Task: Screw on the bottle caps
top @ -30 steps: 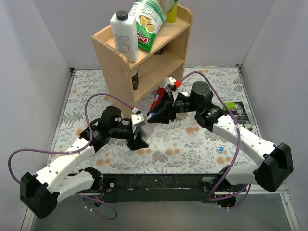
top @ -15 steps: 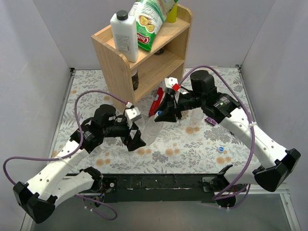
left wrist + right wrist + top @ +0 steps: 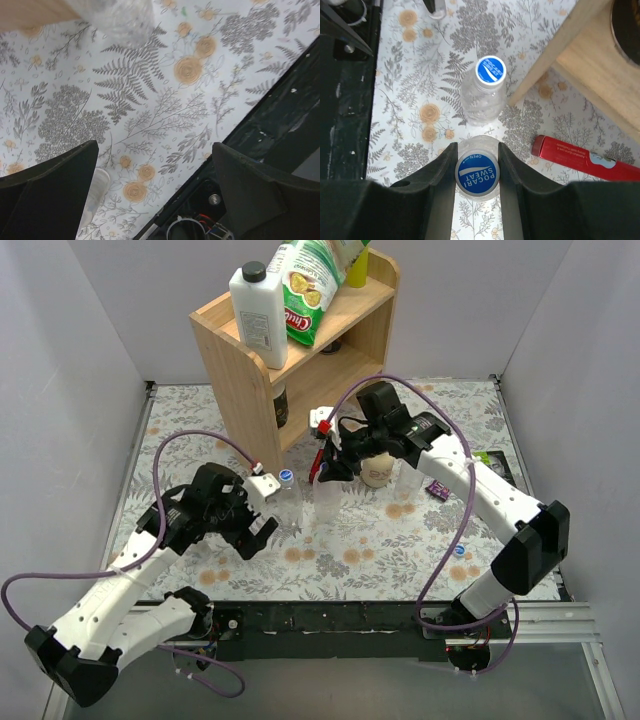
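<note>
- At mid-table, right gripper (image 3: 476, 150) pinched shut on a blue cap (image 3: 476, 171) atop a clear bottle (image 3: 326, 505).
- Just beyond, by the shelf leg (image 3: 550, 55), a second bottle (image 3: 480, 102), already capped.
- Left gripper (image 3: 150, 165) spread wide, empty, near that second bottle.
- Loose cap (image 3: 459, 550) well to the right.

Bright, even overhead light; soft shadows; slight wrist-view blur.

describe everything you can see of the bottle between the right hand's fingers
A small clear plastic bottle stands upright on the floral table cover, seen mostly from above. Its round blue cap bears one short word and a swoosh in white. The right hand grips the cap's sides with its two dark fingers. Only the clear shoulder shows around the cap.
</note>
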### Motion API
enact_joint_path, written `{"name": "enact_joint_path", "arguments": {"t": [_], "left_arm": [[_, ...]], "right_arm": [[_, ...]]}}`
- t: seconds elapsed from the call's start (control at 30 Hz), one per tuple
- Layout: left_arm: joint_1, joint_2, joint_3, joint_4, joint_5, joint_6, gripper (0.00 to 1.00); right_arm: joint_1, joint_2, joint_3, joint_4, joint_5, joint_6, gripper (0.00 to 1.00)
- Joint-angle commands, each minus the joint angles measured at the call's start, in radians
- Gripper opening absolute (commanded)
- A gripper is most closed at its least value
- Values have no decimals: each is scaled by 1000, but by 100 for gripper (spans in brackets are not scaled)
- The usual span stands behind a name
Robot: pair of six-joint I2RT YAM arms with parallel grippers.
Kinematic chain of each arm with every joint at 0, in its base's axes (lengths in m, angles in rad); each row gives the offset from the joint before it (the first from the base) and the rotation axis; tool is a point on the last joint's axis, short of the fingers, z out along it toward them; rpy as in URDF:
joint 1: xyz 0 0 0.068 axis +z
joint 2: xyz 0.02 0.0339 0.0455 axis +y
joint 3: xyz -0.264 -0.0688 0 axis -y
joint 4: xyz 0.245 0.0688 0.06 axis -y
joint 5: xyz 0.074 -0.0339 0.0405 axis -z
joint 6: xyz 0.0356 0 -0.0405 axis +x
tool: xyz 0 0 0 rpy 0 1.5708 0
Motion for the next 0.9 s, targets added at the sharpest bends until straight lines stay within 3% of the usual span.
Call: {"name": "enact_joint_path", "arguments": {"t": [0.0,0.3,0.53,0.7,0.87], "left_arm": [[79,-92,-91,-67,1,96,98],[238,-157,-195,19,18,15,98],[272,-143,-209,58,25,6,98],[287,-151,-224,71,41,6,98],[287,-155,-244,155,-33,-32,98]], "right_arm": [[-26,17,47,38,-4,-29,1],[-43,59,1,86,-56,-40,3],[-40,52,-56,78,-74,-54,6],[-42,52,-88,78,-51,-63,14],[-40,49,-104,73,-51,-69,20]]}}
